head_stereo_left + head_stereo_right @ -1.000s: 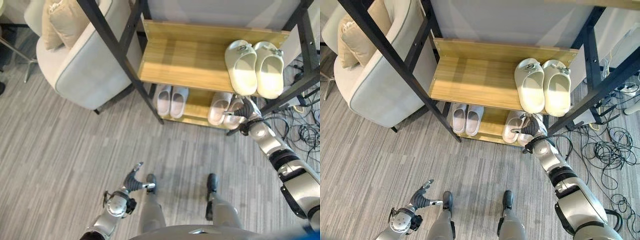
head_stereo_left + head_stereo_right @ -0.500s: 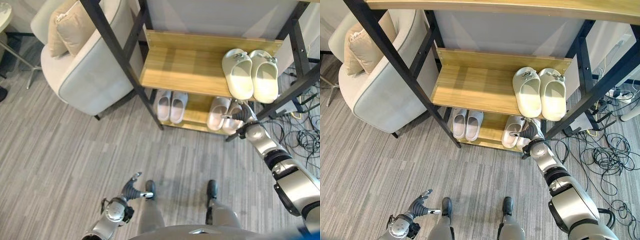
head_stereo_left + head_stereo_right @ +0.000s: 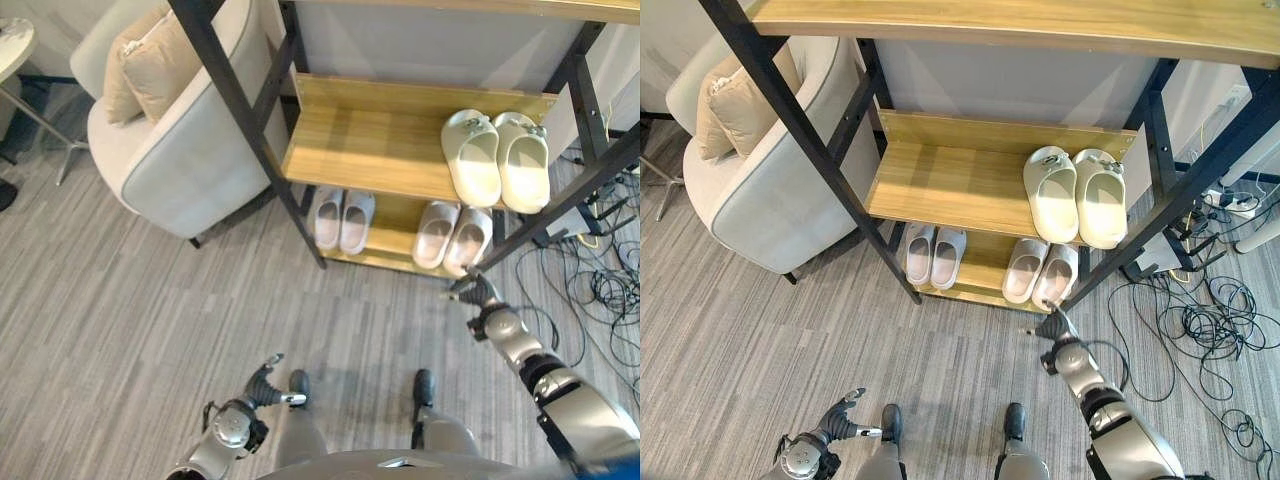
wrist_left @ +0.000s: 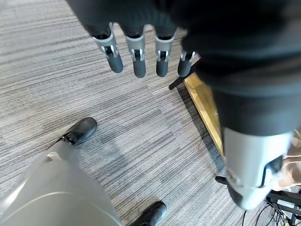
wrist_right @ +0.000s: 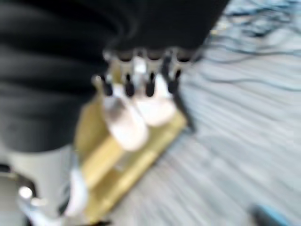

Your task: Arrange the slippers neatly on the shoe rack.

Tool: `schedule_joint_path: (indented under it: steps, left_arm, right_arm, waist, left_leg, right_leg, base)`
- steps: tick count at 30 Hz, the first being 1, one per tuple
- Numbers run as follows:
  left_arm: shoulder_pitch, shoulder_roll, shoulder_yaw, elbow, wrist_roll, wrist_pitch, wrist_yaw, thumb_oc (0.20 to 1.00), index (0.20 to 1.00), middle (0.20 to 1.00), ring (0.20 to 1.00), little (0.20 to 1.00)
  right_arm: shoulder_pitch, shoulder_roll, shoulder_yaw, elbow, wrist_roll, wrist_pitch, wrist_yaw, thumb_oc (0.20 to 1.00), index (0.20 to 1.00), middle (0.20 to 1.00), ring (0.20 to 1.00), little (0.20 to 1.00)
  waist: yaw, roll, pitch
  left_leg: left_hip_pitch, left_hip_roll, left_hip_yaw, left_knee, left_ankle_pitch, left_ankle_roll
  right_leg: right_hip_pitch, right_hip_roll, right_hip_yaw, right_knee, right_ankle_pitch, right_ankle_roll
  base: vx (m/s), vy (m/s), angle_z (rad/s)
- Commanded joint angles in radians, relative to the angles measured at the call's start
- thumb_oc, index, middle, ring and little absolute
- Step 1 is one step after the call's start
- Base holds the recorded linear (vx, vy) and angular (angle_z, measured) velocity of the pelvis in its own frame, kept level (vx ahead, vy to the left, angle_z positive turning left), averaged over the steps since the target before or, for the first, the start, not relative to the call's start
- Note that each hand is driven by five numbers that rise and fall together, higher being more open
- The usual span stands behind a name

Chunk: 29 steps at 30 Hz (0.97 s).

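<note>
Change since a second ago: right hand [image 3: 478, 293] has come back off the cream slippers [image 3: 453, 236] on the middle shelf and now hangs over the floor [image 3: 120, 330] just in front of the shoe rack [image 3: 380, 135]; the slippers sit where they were.
Right hand: fingers straight and loosely spread, holding nothing; its wrist view looks past the fingertips [image 5: 128, 90] at the pinkish pair.
Left hand: low by the robot's side [image 3: 262, 379], well apart from the rack, fingers relaxed and spread, empty.
Head views: whole rack, with three pairs on it, a pale armchair [image 3: 175, 150] with tan cushions [image 3: 150, 75] to its left and a tangle of cables [image 3: 1200, 320] on the floor to its right.
Left wrist view: straight fingers [image 4: 136, 52] over grey striped floor, plus a corner of the rack's bottom board.
Cream slippers [image 3: 497, 160]: thick-soled, side by side on the middle shelf's right end, toes toward the wall.
Pinkish slippers: side by side, touching, on the lower shelf's right part, slightly angled.
White slippers [image 3: 342, 219]: side by side on the lower shelf's left part, apart from the pinkish pair.
</note>
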Motion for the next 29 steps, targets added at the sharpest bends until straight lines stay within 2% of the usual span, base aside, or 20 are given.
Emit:
schedule_joint_path:
  steps: [1,6,16,21,29]
  left_arm:
    - [-0.019,-0.005,0.003,0.048,0.021,-0.016,0.008,1.000,1.000,1.000,1.000,1.000]
    - [0.014,-0.036,0.072,0.072,-0.164,-0.032,-0.074,1.000,1.000,1.000,1.000,1.000]
    - [0.017,-0.097,0.170,0.355,-0.181,-0.026,-0.085,1.000,1.000,1.000,1.000,1.000]
    - [0.002,-0.107,0.271,0.594,-0.157,0.001,-0.099,1.000,1.000,1.000,1.000,1.000]
    - [0.038,-0.063,0.399,0.756,-0.128,0.048,-0.106,1.000,1.000,1.000,1.000,1.000]
  right_arm:
    - [0.060,0.024,-0.095,0.045,-0.008,-0.025,0.000,1.000,1.000,1.000,1.000,1.000]
    - [0.250,0.013,-0.220,0.137,0.004,-0.009,0.036,1.000,1.000,1.000,1.000,1.000]
    - [0.430,-0.008,-0.424,0.283,0.083,0.019,0.060,1.000,1.000,1.000,1.000,1.000]
    - [0.473,0.023,-0.430,0.328,0.080,0.034,0.097,1.000,1.000,1.000,1.000,1.000]
    - [0.508,0.065,-0.416,0.334,0.058,0.051,0.146,1.000,1.000,1.000,1.000,1.000]
  waist:
    - [-0.005,-0.039,-0.039]
    - [-0.024,-0.055,-0.073]
    - [-0.053,-0.073,-0.127]
    - [-0.058,-0.086,-0.150]
    - [-0.050,-0.096,-0.172]
  left_leg:
    - [-0.022,0.044,0.013,-0.017,0.081,-0.006]
    - [0.041,0.050,0.026,-0.017,0.061,-0.006]
    - [0.121,0.061,0.058,-0.017,0.042,-0.008]
    - [0.148,0.054,0.069,-0.017,0.031,-0.007]
    - [0.198,0.047,0.086,-0.017,0.022,-0.006]
  right_leg:
    - [-0.013,-0.075,0.040,0.049,-0.023,0.107]
    - [0.050,-0.077,0.033,0.034,-0.031,0.115]
    - [0.113,-0.060,0.056,-0.001,-0.031,0.116]
    - [0.133,-0.057,0.068,-0.015,-0.028,0.113]
    - [0.164,-0.059,0.077,-0.027,-0.024,0.111]
  base:
    - [0.06,0.006,0.13]
    - [0.08,0.013,0.05]
    - [0.03,0.010,-0.10]
    - [-0.01,0.017,-0.06]
    - [0.01,0.023,-0.10]
